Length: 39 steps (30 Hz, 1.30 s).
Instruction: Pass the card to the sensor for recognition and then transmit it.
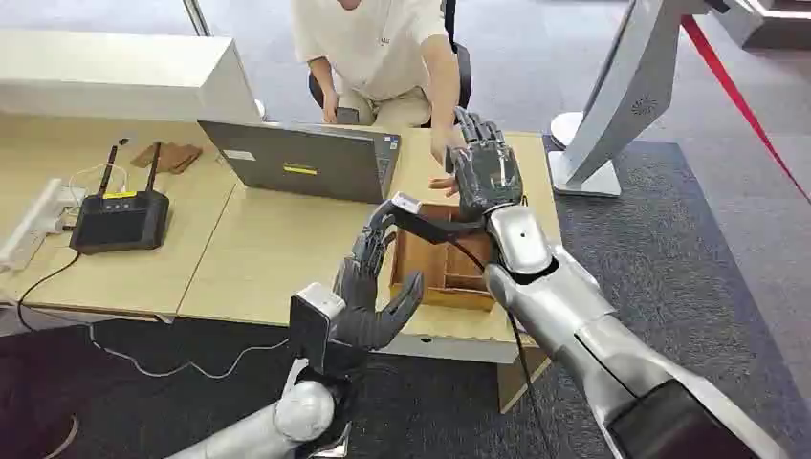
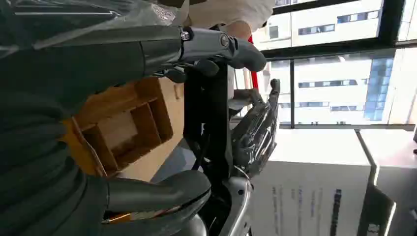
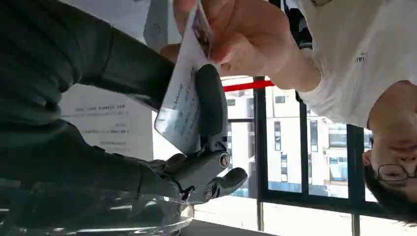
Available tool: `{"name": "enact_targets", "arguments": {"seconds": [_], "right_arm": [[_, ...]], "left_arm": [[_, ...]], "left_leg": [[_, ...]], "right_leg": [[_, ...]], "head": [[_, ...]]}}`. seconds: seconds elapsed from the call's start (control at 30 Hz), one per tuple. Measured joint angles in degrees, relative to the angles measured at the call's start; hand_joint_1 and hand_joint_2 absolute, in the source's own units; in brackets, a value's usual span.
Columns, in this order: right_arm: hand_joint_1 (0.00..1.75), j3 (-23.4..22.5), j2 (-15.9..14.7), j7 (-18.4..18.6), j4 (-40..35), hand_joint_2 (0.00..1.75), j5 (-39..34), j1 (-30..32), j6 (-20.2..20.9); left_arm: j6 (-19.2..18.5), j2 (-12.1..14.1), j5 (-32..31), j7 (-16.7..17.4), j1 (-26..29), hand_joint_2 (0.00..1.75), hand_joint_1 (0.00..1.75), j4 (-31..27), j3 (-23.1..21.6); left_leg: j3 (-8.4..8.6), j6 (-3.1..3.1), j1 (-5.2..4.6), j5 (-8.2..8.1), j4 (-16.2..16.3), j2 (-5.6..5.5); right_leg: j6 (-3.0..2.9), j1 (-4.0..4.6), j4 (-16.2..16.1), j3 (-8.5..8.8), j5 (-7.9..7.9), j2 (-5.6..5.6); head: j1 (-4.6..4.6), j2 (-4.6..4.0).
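A pale printed card (image 3: 183, 105) sits between the thumb (image 3: 211, 105) and fingers of my right hand (image 1: 486, 172). A person's hand (image 3: 241, 34) pinches its other end. In the head view that hand (image 1: 443, 182) touches my raised right hand over the desk's far right, and the card is hidden behind my fingers. My left hand (image 1: 368, 287) hovers open at the desk's front edge, beside a wooden compartment box (image 1: 442, 273), holding nothing. A black device with two antennas (image 1: 120, 218) stands at the desk's left.
A grey laptop (image 1: 306, 158) stands open at mid-desk, facing the seated person (image 1: 378, 43). A white power strip (image 1: 33, 225) and cables lie at the far left. A white kiosk stand (image 1: 612, 105) and a red strap (image 1: 736, 96) are on the right.
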Motion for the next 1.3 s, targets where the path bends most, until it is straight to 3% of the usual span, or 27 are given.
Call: {"name": "enact_targets", "arguments": {"seconds": [0.47,0.9,1.13,1.3], "right_arm": [[1.75,0.0,0.0,-0.1,0.2,1.75,0.0,0.0,-0.4],[1.75,-1.2,-0.5,-1.7,-1.8,1.75,-3.2,0.0,-4.2],[1.75,-3.1,-3.0,-0.9,-6.7,1.75,-4.2,1.4,-4.1],[1.75,-5.8,-7.5,1.4,-13.3,1.75,-3.7,4.8,-2.3]], "left_arm": [[0.0,0.0,0.0,-0.1,0.0,1.75,0.00,0.3,-0.4],[0.0,0.1,-3.1,0.4,0.9,1.75,0.00,0.5,-0.1],[0.1,0.5,-7.0,2.2,2.8,1.75,0.00,0.0,1.6],[0.1,1.0,-10.6,3.1,5.3,1.75,0.00,-1.9,3.8]], "left_leg": [[-0.01,0.00,0.00,0.00,0.0,0.00],[-0.01,0.00,0.00,0.00,0.0,0.00],[-0.01,0.00,-0.01,0.00,0.0,0.00],[-0.02,0.00,-0.01,0.00,0.0,0.00]], "right_leg": [[0.00,0.00,0.0,0.00,0.00,0.00],[0.00,0.00,0.0,-0.01,0.00,0.00],[0.00,0.00,0.0,0.00,0.00,0.00],[0.01,0.00,-0.1,0.01,0.00,-0.03]], "head": [[0.00,0.00],[0.00,0.00],[0.00,0.00],[0.02,0.00]]}}
